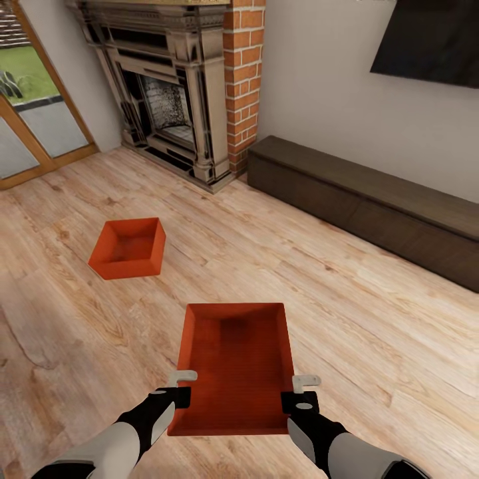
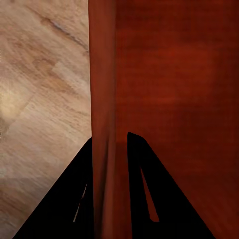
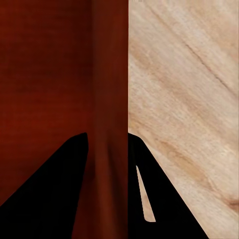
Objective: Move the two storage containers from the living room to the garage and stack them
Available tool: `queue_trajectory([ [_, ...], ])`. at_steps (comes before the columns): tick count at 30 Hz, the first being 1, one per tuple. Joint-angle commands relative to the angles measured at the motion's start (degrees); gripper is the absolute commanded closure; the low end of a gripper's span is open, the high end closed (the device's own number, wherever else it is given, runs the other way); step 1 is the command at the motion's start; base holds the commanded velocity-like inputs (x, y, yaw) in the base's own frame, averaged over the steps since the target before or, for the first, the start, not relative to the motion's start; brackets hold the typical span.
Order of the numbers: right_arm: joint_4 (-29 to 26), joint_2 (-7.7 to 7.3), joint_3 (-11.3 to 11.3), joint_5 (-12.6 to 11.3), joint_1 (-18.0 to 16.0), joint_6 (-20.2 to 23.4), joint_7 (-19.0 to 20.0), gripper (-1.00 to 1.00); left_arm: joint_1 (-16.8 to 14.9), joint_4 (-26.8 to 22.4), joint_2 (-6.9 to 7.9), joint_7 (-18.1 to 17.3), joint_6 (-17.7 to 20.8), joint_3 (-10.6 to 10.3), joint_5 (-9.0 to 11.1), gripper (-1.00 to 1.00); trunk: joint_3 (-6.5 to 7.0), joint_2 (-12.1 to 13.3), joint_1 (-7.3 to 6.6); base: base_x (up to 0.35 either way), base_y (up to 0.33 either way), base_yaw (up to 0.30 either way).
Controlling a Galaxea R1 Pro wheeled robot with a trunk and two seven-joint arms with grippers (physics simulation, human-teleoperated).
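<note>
One orange-red storage container [image 1: 236, 362] is held in front of me above the living room's wood-plank floor. My left gripper [image 1: 178, 388] is shut on its left wall [image 2: 102, 109], one finger on each side of it. My right gripper [image 1: 301, 392] is shut on its right wall [image 3: 107, 99] in the same way. The other storage container [image 1: 130, 247] sits on the planks further ahead to the left, empty and apart from both grippers.
A brick fireplace [image 1: 179, 93] stands at the back, with wood-framed glass doors [image 1: 30, 113] to its left. A long dark low cabinet [image 1: 372, 203] runs along the right wall under a black screen [image 1: 429, 40]. Open wood floor [image 1: 372, 346] lies to the right.
</note>
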Motion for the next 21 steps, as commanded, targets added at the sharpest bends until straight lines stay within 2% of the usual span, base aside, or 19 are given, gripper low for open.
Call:
queue_trajectory([
  [1,-0.1,-0.22,-0.6,0.5,0.0,-0.2,-0.4,1.0,0.0,-0.1,0.61,0.5,0.4,2.4,-0.5,1.0,0.15,0.4,-0.22,0.0,0.0,0.0],
  [21,-0.1,-0.22,-0.6,0.5,0.0,-0.2,-0.4,1.0,0.0,-0.1,0.95,0.5,0.4,2.4,-0.5,1.0,3.74,8.4,-4.62,0.0,0.0,0.0],
])
